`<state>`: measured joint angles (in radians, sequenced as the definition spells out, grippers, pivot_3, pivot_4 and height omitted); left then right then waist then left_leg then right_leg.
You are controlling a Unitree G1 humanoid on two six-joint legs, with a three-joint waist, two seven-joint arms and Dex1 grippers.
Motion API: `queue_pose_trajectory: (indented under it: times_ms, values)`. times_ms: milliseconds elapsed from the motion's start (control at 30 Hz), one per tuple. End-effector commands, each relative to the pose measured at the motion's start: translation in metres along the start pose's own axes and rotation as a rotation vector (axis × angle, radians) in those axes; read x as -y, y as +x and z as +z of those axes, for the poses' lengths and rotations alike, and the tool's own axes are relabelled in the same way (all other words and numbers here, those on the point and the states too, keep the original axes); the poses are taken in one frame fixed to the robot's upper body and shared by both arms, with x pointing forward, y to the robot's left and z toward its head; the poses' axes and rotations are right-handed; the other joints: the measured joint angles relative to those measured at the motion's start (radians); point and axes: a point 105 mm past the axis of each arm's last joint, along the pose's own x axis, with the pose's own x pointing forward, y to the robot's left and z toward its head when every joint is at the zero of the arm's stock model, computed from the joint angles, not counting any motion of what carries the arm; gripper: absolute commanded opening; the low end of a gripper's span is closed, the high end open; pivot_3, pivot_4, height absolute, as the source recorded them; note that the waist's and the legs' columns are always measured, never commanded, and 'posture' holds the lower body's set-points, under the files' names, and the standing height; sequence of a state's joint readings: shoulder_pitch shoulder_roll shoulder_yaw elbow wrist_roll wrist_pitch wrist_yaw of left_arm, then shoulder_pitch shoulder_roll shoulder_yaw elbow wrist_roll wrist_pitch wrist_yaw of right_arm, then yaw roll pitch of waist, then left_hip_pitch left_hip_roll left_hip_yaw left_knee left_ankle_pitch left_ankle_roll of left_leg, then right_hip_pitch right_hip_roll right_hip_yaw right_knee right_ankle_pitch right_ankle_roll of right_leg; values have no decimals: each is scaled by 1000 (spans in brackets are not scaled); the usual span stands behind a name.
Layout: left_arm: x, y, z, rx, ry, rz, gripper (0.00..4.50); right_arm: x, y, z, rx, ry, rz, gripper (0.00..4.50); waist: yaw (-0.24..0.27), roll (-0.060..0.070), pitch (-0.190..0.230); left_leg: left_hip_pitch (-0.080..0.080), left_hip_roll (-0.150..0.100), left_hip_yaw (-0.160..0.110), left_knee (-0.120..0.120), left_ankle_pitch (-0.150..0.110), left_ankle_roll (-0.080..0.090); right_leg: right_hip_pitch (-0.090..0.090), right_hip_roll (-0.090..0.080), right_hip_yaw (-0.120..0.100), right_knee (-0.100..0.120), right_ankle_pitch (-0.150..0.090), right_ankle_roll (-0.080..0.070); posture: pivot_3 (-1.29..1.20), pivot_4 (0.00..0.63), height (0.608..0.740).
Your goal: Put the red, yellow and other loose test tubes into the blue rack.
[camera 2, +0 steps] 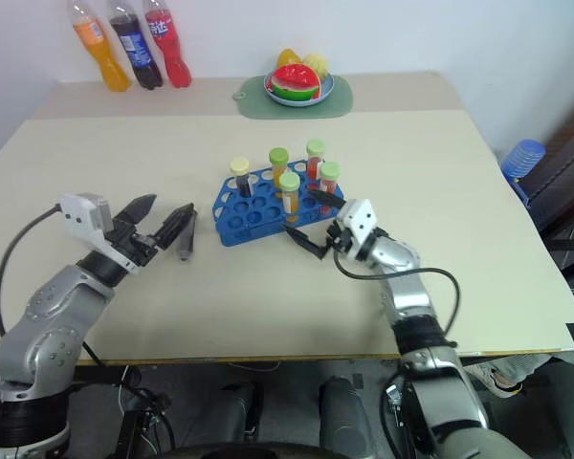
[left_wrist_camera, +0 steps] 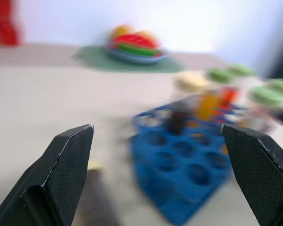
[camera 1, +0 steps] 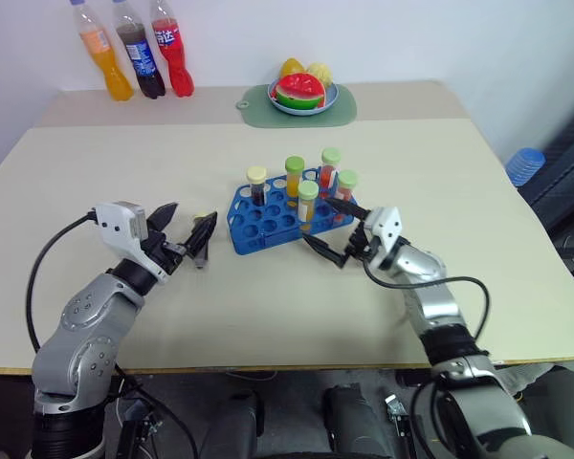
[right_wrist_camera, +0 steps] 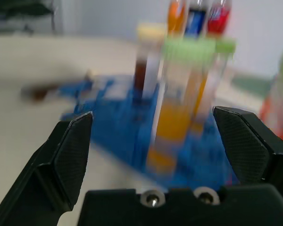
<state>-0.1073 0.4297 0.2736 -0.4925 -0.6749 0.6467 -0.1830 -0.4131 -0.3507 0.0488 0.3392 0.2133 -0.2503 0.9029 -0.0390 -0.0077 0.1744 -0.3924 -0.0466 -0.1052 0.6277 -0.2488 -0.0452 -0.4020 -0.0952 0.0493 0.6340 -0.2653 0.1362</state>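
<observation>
The blue rack (camera 1: 268,225) stands mid-table with several capped test tubes upright in it, among them a dark brown one (camera 1: 256,184) and a yellow-orange one (right_wrist_camera: 172,122). One loose tube (left_wrist_camera: 95,197) with a pale cap lies on the table just left of the rack. My left gripper (camera 1: 187,228) hovers open over that loose tube, its fingers (left_wrist_camera: 68,165) spread wide and pointing at the rack. My right gripper (camera 1: 327,225) is open at the rack's near right corner. It faces the yellow-orange tube with nothing between its fingers (right_wrist_camera: 70,155).
Three soda bottles (camera 1: 134,53) stand at the back left corner. A plate of fruit (camera 1: 301,94) sits on a pale green mat (camera 1: 258,113) at the back middle. A blue object (camera 1: 524,164) lies beyond the table's right edge.
</observation>
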Motion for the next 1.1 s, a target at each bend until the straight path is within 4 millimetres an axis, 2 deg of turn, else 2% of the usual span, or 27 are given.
queue_pose_trajectory:
  times_ms: [33, 167, 267, 400, 567, 667, 933, 1000, 1067, 1100]
  values:
    - [-9, 1, 7, -147, -40, 145, 4500, 1, -29, 19, -14, -51, 58, 4474, 2, -1, 0, 0, 0, -1, 0, 0, 0, 0, 0, 0, 0, 0, 0, 0, 150, 740]
    - [-11, 19, 13, -288, -129, 191, 4500, -1, -50, 41, -44, -50, 157, 4474, 5, -2, 1, 0, -1, -1, 2, 0, 0, 2, 0, -1, 0, 0, 0, 0, 150, 740]
    - [-14, 29, 13, -416, -169, 211, 4500, -6, -52, 62, -30, 0, 233, 4474, -2, -2, 1, 1, -1, -2, 3, 0, 0, 4, 1, -2, -1, 0, 0, 0, 150, 740]
    - [-23, 43, 5, -538, -214, 268, 4500, -11, -50, 77, -33, 15, 292, 4474, -3, -3, 1, 1, -1, -2, 2, -1, 1, 3, 1, -2, -1, 0, 1, 0, 150, 740]
    - [-30, 58, 5, -613, -268, 328, 4500, -12, -47, 87, -28, 3, 300, 4474, 8, -4, 2, 0, -1, -2, 3, 0, 0, 3, 1, -2, -1, 0, 1, 0, 150, 740]
    - [-26, 65, 0, -665, -291, 347, 4500, -12, -45, 88, -29, -11, 300, 4474, 23, -4, 2, 0, -3, -2, 2, 0, 0, 2, -1, -2, -2, 0, 1, 0, 150, 740]
    - [-12, 78, -31, -856, -347, 408, 4500, -13, -42, 87, -29, -41, 281, 4474, 30, -7, 3, -1, -6, -3, 3, 2, -4, 2, -3, -2, -2, 0, 1, 0, 150, 740]
    - [-11, 78, -35, -886, -343, 425, 3968, -12, -42, 88, -28, -46, 271, 4500, 27, -7, 3, -1, -6, -3, 2, 3, -5, 2, -3, -2, -2, 0, 1, 0, 150, 740]
    - [-12, 77, -36, -895, -331, 448, 3209, -12, -43, 88, -27, -46, 262, 4500, 24, -7, 3, -1, -6, -3, 2, 3, -5, 2, -3, -2, -2, 0, 1, 0, 150, 740]
    - [-12, 77, -36, -898, -332, 450, 2664, -12, -43, 87, -28, -46, 261, 4500, 24, -7, 3, -1, -6, -3, 2, 3, -6, 1, -3, -2, -2, 0, 1, 0, 150, 740]
